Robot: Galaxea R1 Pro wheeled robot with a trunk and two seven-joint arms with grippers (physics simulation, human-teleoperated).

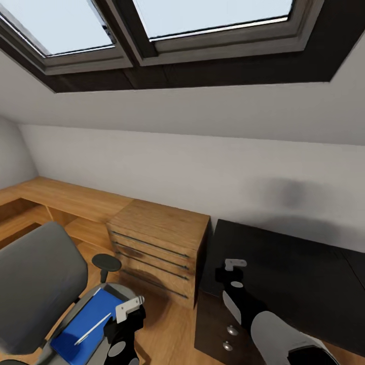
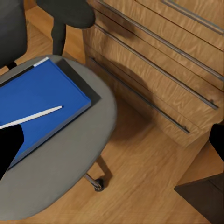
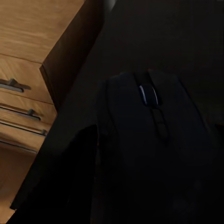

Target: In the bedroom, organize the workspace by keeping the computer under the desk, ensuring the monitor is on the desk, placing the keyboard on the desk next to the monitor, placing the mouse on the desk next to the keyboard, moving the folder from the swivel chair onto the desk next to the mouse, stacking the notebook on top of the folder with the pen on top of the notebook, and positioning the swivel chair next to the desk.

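The grey swivel chair (image 1: 38,284) stands at the lower left. On its seat (image 2: 70,158) lies the blue folder (image 1: 88,322) (image 2: 37,100), and the white pen (image 1: 94,327) (image 2: 30,116) rests on the folder. My left gripper (image 1: 129,306) (image 2: 114,140) hovers open just beyond the seat's edge, near the folder. Over the near left corner of the black desk (image 1: 284,258), my right gripper (image 1: 234,264) is shut on the dark mouse (image 3: 154,135), low above the desktop. The computer, monitor, keyboard and notebook are out of view.
A light wooden chest (image 1: 159,248) (image 2: 158,70) with bar handles stands between chair and desk. The desk's drawer unit with silver knobs (image 1: 231,330) is below my right arm. A low wooden bench (image 1: 61,197) runs along the sloped wall under skylights (image 1: 213,15).
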